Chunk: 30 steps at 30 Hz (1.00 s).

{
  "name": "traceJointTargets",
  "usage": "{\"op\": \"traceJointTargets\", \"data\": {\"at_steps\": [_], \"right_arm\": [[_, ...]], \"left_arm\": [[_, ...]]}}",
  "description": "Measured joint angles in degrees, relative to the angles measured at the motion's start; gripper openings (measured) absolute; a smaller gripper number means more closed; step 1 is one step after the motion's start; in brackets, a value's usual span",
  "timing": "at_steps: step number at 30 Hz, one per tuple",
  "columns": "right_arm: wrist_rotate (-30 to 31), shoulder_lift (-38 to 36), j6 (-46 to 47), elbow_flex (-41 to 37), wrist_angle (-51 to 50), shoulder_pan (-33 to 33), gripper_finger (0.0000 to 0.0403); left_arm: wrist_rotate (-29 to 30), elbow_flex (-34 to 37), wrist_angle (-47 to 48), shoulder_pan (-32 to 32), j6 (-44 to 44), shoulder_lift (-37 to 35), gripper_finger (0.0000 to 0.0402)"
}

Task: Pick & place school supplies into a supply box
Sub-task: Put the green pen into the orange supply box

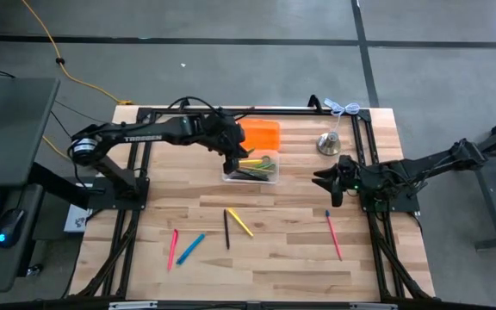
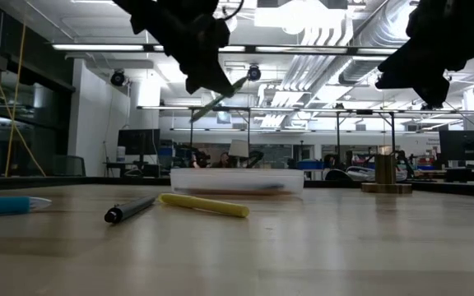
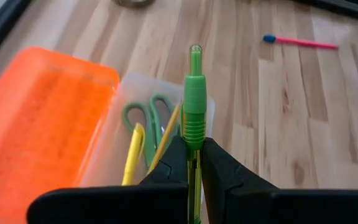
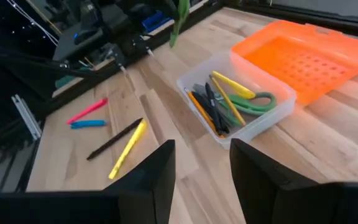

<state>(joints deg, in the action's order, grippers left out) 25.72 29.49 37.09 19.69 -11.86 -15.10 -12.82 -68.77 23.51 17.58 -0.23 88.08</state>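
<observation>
From above, the left gripper (image 1: pixel 233 161) hangs over the far-left part of the box (image 1: pixel 251 176), the green tip of the pen it holds showing past its fingers. The box lies just in front of the orange lid (image 1: pixel 261 134); its contents blur into yellow and dark streaks. In front of the box on the table (image 1: pixel 282 258) lie a black pen (image 1: pixel 226 228) beside a yellow marker (image 1: pixel 240 221), farther left a pink pen (image 1: pixel 173 247) and a blue pen (image 1: pixel 191 248), and to the right another pink pen (image 1: pixel 332 234). A bell (image 1: pixel 329 142) stands right of the box. The right gripper (image 1: pixel 336 182) waits right of the box, empty.

From table level, a green pen (image 2: pixel 219 97) slants above the box (image 2: pixel 237 181); both arms are cut off at the top.

The left wrist shows the fingers (image 3: pixel 173 163) clamped on the green pen (image 3: pixel 194 106), its lower end hidden, above scissors (image 3: pixel 149 118) in the box.

The right wrist shows its fingers (image 4: pixel 160 171) standing apart, holding nothing.
</observation>
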Motion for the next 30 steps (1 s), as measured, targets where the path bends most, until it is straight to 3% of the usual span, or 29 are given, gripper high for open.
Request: {"op": "traceJointTargets", "data": {"at_steps": [30], "right_arm": [[4.4, 0.1, -6.7, 0.0, 7.5, 0.1, 0.0129]], "left_arm": [[-0.6, -1.0, 2.2, 0.0, 6.7, 7.6, 0.0044]]}}
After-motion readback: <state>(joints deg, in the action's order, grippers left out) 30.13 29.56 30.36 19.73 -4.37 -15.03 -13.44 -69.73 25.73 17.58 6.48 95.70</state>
